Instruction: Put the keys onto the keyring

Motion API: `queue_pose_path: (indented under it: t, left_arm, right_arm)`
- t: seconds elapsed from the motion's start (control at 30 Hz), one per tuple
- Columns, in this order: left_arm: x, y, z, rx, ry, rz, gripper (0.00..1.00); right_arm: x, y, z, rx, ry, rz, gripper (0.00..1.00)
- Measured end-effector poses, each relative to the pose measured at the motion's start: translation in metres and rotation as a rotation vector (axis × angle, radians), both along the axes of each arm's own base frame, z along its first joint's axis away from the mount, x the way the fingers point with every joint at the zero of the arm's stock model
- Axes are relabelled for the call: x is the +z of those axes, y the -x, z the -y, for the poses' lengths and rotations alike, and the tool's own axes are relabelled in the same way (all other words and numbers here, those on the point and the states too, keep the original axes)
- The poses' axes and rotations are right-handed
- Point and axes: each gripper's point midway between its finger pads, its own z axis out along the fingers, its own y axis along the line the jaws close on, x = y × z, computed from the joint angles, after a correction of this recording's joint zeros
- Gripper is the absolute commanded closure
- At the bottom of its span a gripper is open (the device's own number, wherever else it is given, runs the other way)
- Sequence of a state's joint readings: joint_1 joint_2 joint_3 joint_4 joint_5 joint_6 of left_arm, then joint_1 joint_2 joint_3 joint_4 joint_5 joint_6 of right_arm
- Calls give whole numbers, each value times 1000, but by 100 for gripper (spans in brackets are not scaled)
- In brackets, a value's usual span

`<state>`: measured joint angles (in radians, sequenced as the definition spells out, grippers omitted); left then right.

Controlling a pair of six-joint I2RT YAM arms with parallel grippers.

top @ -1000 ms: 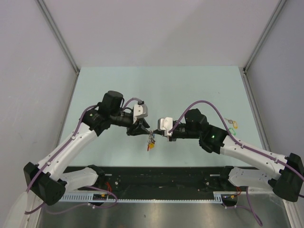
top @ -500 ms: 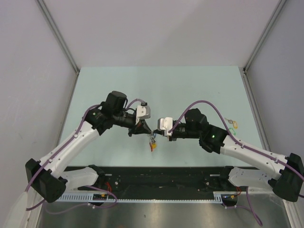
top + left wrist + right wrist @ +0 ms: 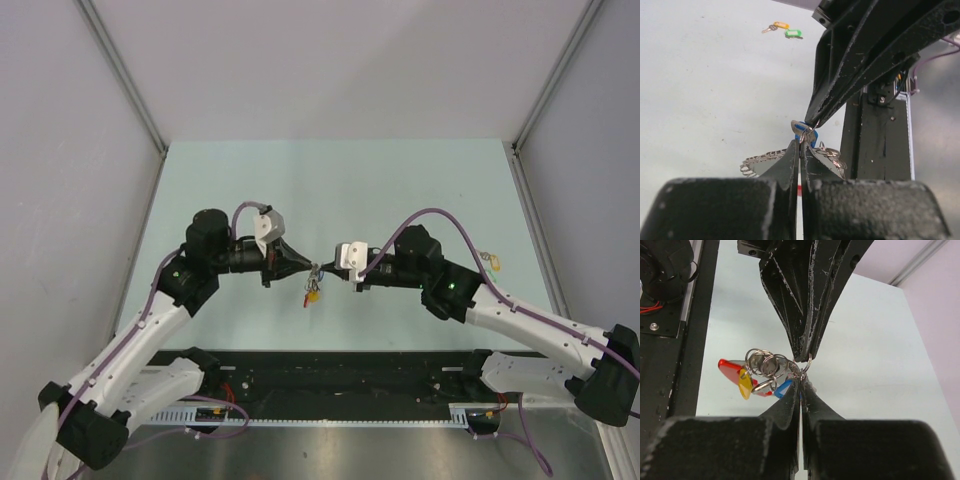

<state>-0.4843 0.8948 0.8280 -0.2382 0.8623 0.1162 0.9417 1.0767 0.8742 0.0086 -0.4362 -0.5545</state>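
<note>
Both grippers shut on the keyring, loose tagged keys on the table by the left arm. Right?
Not quite. The loose keys lie by the right arm, not the left, as the top view shows. The left gripper and right gripper are both shut on the keyring.

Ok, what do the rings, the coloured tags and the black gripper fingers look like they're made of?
The rings: thin wire, silvery with bright glints, so metal. The red tag, yellow tag and blue tag: smooth, evenly coloured, probably plastic. The fingers: matte black with rough, grainy edges, perhaps printed plastic; hard to be sure.
</note>
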Motion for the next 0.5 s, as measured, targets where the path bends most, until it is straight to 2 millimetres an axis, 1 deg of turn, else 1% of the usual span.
queue_pose_path:
  t: [0.23,0.5]
  left_arm:
    - [0,-7,4,79,126,-98,100]
    - [2,-13,10,170,266,-133,100]
  right_arm:
    - [1,-2,0,-11,-4,-1,100]
    - [0,-6,-1,-35,-40,-9,100]
